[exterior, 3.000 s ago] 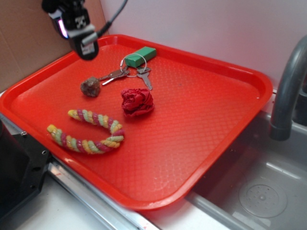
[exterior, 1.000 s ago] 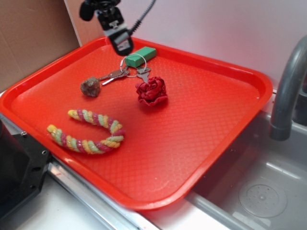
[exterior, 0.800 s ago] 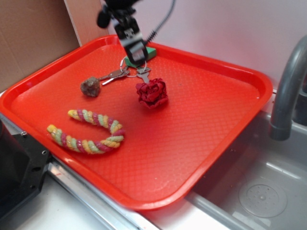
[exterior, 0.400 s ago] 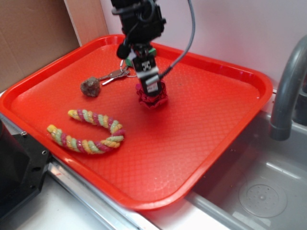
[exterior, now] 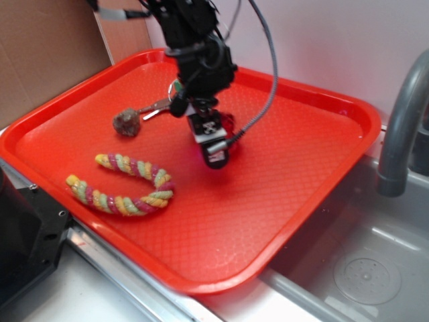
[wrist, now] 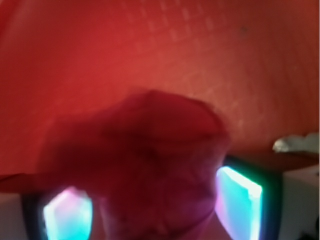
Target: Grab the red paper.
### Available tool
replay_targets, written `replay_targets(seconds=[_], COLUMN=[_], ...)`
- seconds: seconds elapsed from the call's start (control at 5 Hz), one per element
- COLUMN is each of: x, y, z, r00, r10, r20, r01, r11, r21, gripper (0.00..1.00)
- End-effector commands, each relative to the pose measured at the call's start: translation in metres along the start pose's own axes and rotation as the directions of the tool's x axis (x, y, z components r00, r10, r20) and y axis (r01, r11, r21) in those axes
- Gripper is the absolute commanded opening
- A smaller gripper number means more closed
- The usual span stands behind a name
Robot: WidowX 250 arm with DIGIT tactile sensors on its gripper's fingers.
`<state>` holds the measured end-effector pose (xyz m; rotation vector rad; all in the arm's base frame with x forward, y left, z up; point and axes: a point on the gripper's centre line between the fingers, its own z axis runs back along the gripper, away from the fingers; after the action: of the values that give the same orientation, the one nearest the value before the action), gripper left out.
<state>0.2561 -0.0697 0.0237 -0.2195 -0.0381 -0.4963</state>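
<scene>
Mid-tray (exterior: 315, 168), the gripper (exterior: 213, 153) is down over the red paper (wrist: 145, 165), which sits between its fingers (wrist: 239, 202); the jaws look spread around it, not yet clenched. Closing squarely should pinch the wad, then lift straight up. Keys (exterior: 155, 106) and a brown lump (exterior: 126, 122) lie near; the rope (exterior: 124, 182) is well apart.

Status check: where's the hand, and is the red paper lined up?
Hand low over the tray, fingers either side of red paper. Not closed yet. Keys behind, clear.
</scene>
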Motion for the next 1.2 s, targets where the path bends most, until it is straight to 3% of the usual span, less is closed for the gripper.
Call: replay_targets(seconds=[0.0, 0.2, 0.4, 0.6, 1.0], x=[0.010, 0.010, 0.008, 0.017, 0.031], y=[-0.001, -0.007, -0.014, -0.010, 0.003], z=[0.010, 0.032, 0.075, 0.090, 0.054], r00=[0.999, 0.998, 0.997, 0.997, 1.000], r10=[0.010, -0.014, 0.007, -0.001, -0.020], r20=[0.035, 0.066, 0.074, 0.071, 0.012], r01=[-0.011, 0.010, -0.021, -0.016, 0.018], r11=[0.999, 0.998, 0.981, 0.971, 0.982], r21=[0.050, 0.068, 0.193, 0.238, 0.187], gripper=[1.00, 1.00, 1.00, 1.00, 1.00])
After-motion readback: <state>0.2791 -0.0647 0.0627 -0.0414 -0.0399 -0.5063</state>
